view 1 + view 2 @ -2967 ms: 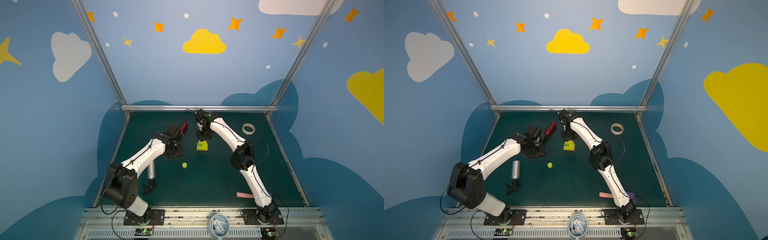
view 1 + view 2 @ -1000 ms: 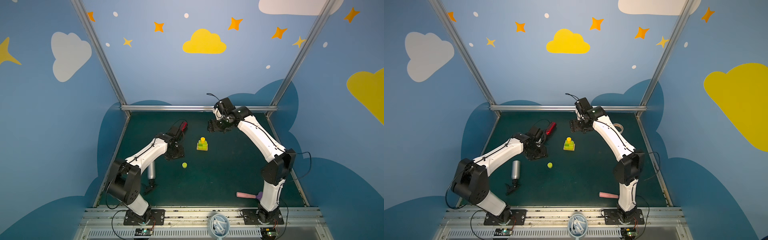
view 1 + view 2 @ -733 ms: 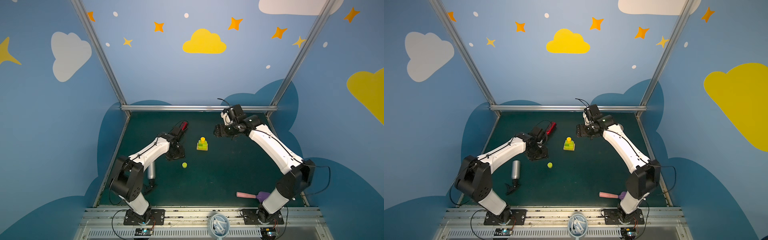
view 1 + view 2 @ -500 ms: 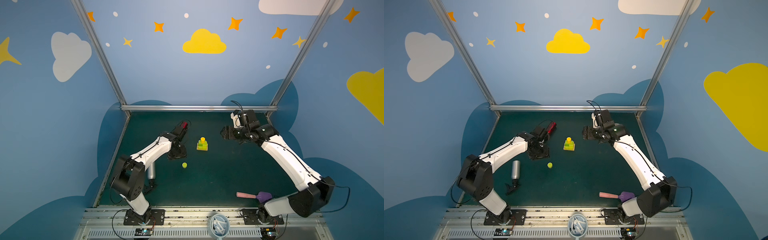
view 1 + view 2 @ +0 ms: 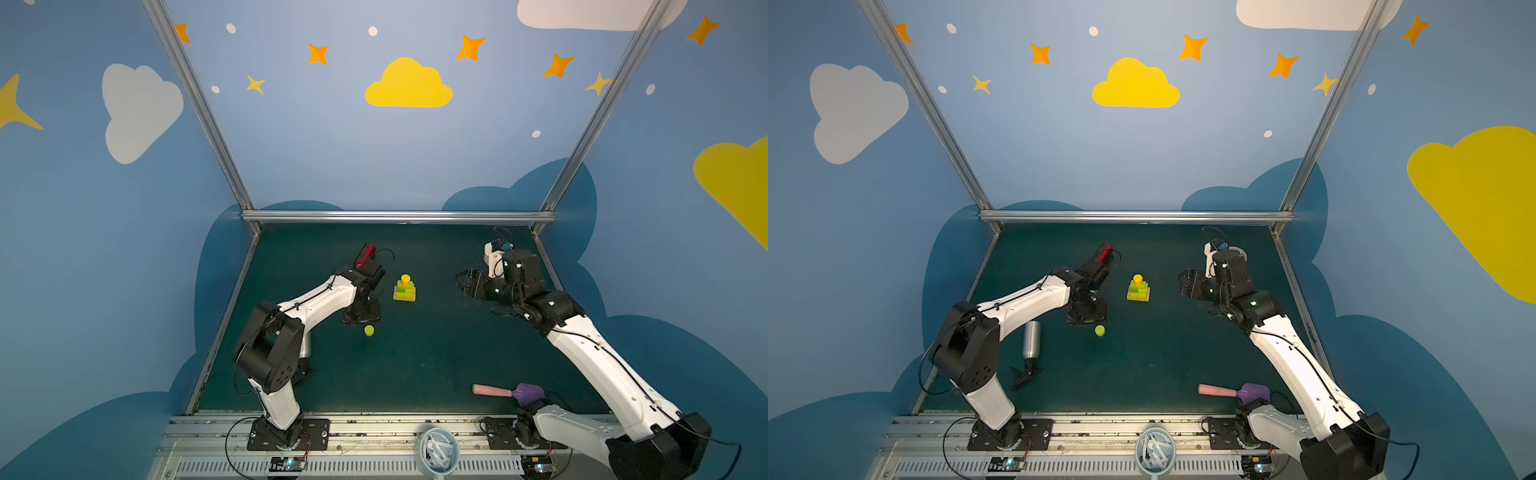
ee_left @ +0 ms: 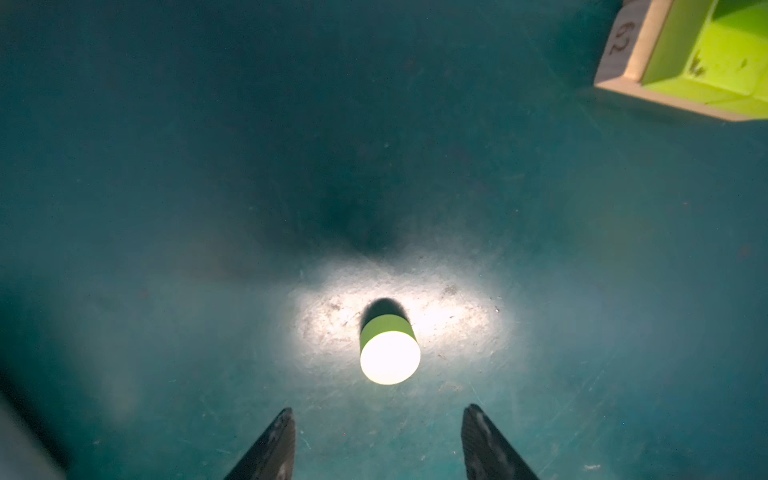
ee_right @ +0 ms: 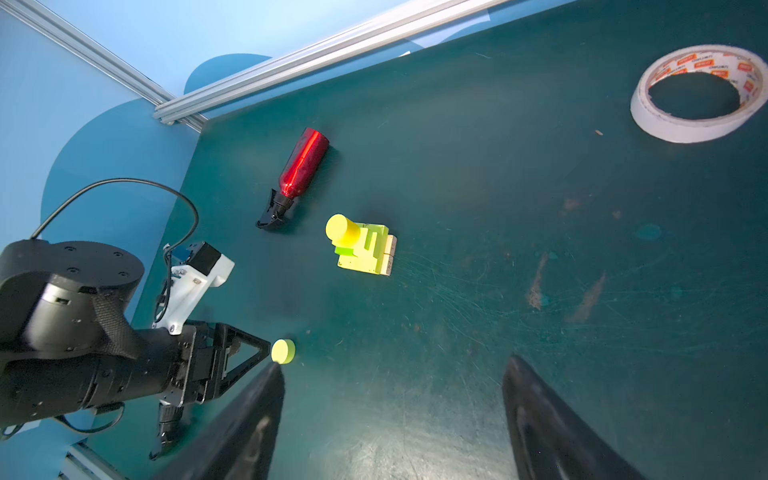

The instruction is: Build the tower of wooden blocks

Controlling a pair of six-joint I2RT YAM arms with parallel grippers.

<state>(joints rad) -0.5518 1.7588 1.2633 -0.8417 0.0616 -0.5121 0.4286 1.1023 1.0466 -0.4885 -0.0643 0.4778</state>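
The lime cylinder (image 6: 389,353) stands upright on the mat (image 5: 415,357), near the tower (image 5: 405,289) but apart from it, to its front left. The left gripper (image 6: 380,440) points down beside it, jaws spread and empty, the cylinder just ahead of the tips. I'd want it to move forward until the jaws straddle the cylinder, then sink low and close squarely. The right gripper (image 5: 462,283), also spread and empty, hovers well right of the tower.

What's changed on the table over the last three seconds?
The right gripper left the yellow wooden cylinder on top of the lime-green and tan block tower, then swung away to the right, jaws open. The left gripper edged toward the loose lime cylinder, open. Tower base and lime cylinder stayed put.
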